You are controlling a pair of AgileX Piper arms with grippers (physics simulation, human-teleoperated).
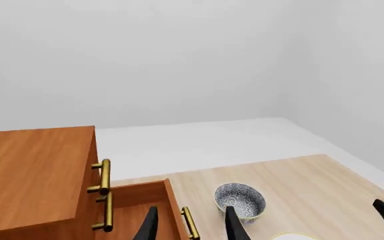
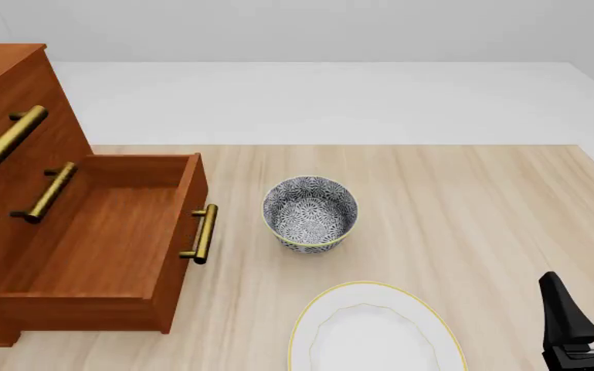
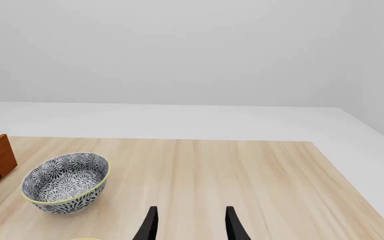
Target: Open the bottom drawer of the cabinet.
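Note:
The cabinet (image 2: 8,85) stands at the table's left, reddish-brown with brass bar handles. Its bottom drawer (image 2: 111,232) is pulled well out and shows a bare wooden box inside; its brass handle (image 2: 201,233) faces the bowl. In the left wrist view the cabinet (image 1: 32,175), the drawer (image 1: 138,197) and its handle (image 1: 190,223) show. My left gripper (image 1: 192,231) is open, its fingers (image 1: 150,226) standing apart, well away from the handle. It is out of the front view. My right gripper (image 2: 588,313) (image 3: 192,226) is open and empty at the near right.
A patterned bowl (image 2: 310,212) with a yellow rim stands right of the drawer handle, also in the wrist views (image 1: 239,200) (image 3: 65,182). A white plate (image 2: 376,332) lies at the near edge. The two upper drawers are shut, handles (image 2: 8,135) (image 2: 47,192).

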